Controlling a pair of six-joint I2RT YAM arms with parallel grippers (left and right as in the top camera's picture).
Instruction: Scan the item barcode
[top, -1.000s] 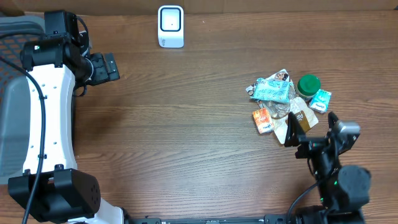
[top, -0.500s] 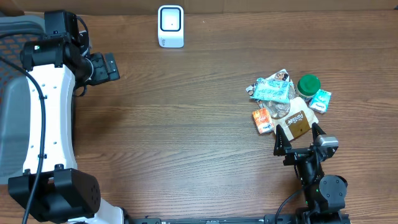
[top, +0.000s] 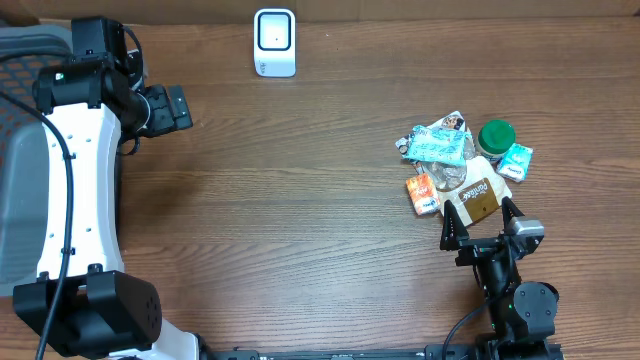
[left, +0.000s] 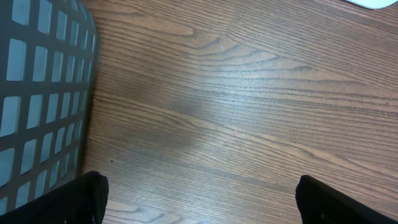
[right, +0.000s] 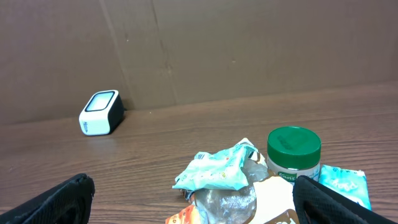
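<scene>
A pile of items lies at the table's right: a teal packet (top: 437, 147) (right: 217, 171), a green-lidded jar (top: 496, 136) (right: 293, 152), a small teal packet (top: 517, 161) (right: 345, 183), an orange packet (top: 423, 193) and a brown-and-white pouch (top: 480, 193) (right: 273, 199). The white barcode scanner (top: 274, 42) (right: 101, 112) stands at the far edge. My right gripper (top: 483, 222) (right: 193, 186) is open just in front of the pile, its fingers either side of the pouch's near end, holding nothing. Far left, my left gripper (top: 170, 108) (left: 205, 205) is open over bare wood.
A grey mesh basket (top: 20, 160) (left: 37, 93) sits at the left edge, beside the left arm. A brown cardboard wall (right: 249, 43) backs the table behind the scanner.
In the first half second the right arm swung left and its gripper turned to face the pile. Since then nothing has moved. The left arm is still.
</scene>
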